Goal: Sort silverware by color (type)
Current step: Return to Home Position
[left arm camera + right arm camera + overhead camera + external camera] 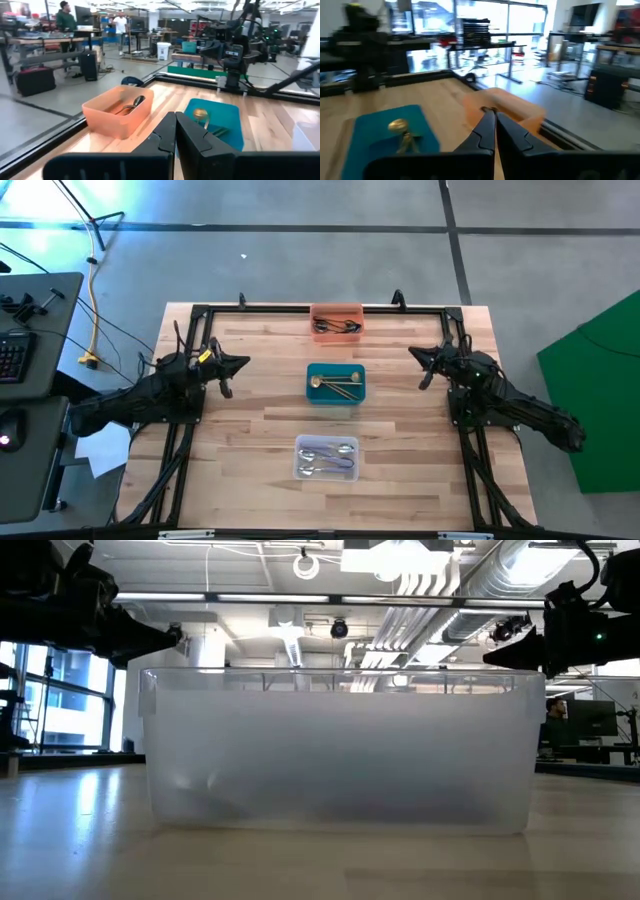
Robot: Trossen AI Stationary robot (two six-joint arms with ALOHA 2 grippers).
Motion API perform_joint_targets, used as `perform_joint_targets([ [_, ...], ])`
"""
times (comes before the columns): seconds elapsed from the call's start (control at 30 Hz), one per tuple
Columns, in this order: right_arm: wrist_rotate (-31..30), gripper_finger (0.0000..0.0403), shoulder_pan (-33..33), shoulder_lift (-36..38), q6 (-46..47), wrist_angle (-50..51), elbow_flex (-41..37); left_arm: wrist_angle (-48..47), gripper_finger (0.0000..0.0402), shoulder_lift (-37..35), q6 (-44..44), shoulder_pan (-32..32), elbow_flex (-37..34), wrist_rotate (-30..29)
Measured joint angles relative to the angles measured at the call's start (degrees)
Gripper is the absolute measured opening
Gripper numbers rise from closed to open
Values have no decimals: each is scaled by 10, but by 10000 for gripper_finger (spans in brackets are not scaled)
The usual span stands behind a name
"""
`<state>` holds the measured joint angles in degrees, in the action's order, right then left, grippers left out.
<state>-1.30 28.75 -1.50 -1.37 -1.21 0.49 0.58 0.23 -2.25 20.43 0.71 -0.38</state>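
Note:
The silverware lies sorted in three bins down the table's middle. Dark pieces sit in the orange bin at the far edge, gold pieces in the teal bin, silver spoons in the clear bin near the front. My left gripper hovers shut above the table's left side, fingers pointing at the bins; the left wrist view shows the shut left gripper. My right gripper hovers shut on the table's right, also seen shut as the right gripper.
The clear bin fills the low view, both arms raised behind it. A black frame rail runs around the table. A desk with a keyboard stands left of the table. People stand far off in the room.

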Motion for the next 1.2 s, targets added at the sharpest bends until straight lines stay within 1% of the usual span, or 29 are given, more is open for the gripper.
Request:
perform_joint_targets([
  [0.13, -30, 0, 2, 0, 9, -3, 0, -1, 1, 0, 1, 3, 0, -6],
  [0.3, -27, 0, 2, 0, 0, -3, 0, -1, 1, 0, -5, 3, 0, -10],
  [0.5, -26, 0, 2, 0, -1, -3, 0, -1, 1, 0, 44, 3, 0, -9],
  [1.2, -25, 0, 2, 0, -1, -3, 0, -1, 1, 0, 40, 3, 0, -9],
])
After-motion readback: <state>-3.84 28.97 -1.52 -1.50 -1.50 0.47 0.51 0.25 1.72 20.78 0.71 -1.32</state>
